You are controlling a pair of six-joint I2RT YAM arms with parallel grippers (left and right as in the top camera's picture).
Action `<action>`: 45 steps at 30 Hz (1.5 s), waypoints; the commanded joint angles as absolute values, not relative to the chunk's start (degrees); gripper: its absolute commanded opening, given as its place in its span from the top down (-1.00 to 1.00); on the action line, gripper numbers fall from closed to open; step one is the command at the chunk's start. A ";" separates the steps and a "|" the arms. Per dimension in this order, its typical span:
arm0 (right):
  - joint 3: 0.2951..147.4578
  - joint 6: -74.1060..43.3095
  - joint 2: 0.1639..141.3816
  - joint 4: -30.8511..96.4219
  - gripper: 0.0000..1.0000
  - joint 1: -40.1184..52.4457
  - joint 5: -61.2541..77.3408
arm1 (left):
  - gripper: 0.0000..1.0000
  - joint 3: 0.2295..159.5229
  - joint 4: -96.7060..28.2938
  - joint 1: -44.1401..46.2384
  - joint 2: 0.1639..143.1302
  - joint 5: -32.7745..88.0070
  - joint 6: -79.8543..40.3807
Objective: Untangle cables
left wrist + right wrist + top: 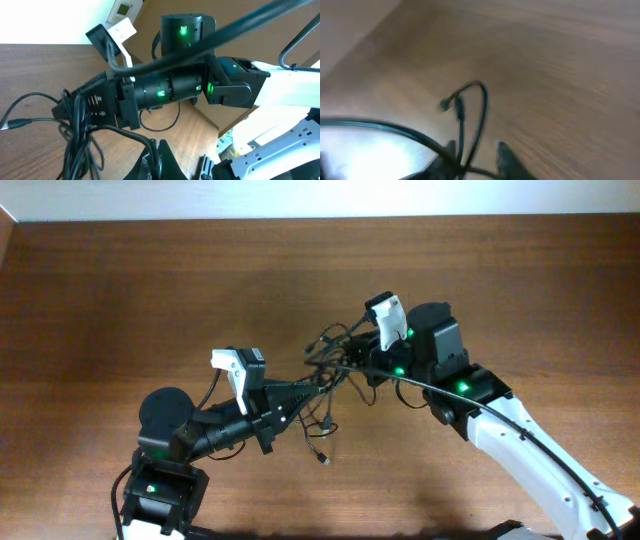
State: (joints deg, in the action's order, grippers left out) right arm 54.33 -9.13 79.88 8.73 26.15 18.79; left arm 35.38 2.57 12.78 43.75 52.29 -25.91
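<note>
Currently pull-apart step: left gripper [300, 393] pinched shut on cables [325, 375] at frame centre, right gripper [348, 360] clamping same tangle just beside. Next likely: open left gripper to release cables, avoid tightening knot.

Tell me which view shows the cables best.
Overhead: it shows the full spread of cables, with loose ends trailing out. The left wrist shows only a close bundle; the right wrist is blurred, showing one loop.

Black cables [325, 375], brown wood-grain table [120, 300]
</note>
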 commanded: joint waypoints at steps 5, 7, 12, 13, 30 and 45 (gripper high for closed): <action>58.89 -9.91 72.10 14.68 0.92 22.96 2.70 | 1.00 36.21 -6.59 12.58 43.55 42.74 -24.71; 60.14 -11.64 65.47 19.42 0.92 19.86 2.76 | 1.00 36.21 -9.87 12.58 43.55 32.80 -24.73; 60.14 -14.02 51.53 27.79 0.92 19.86 0.34 | 0.76 36.21 -14.15 12.58 48.86 13.67 -32.67; 60.14 -14.02 51.00 29.45 0.92 19.86 2.72 | 0.70 36.21 -13.13 12.58 50.83 13.69 -36.01; 60.14 -22.17 84.40 33.36 -0.85 19.79 15.97 | -1.00 36.21 -16.01 12.58 62.30 26.50 -35.11; 62.59 -35.03 92.64 20.49 -0.82 32.62 12.62 | -0.98 36.25 -16.73 8.84 67.88 15.66 -31.40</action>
State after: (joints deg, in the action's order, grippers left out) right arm 61.52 -29.69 87.24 21.76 32.05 18.11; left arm 35.99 -16.53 12.12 68.38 17.76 -33.17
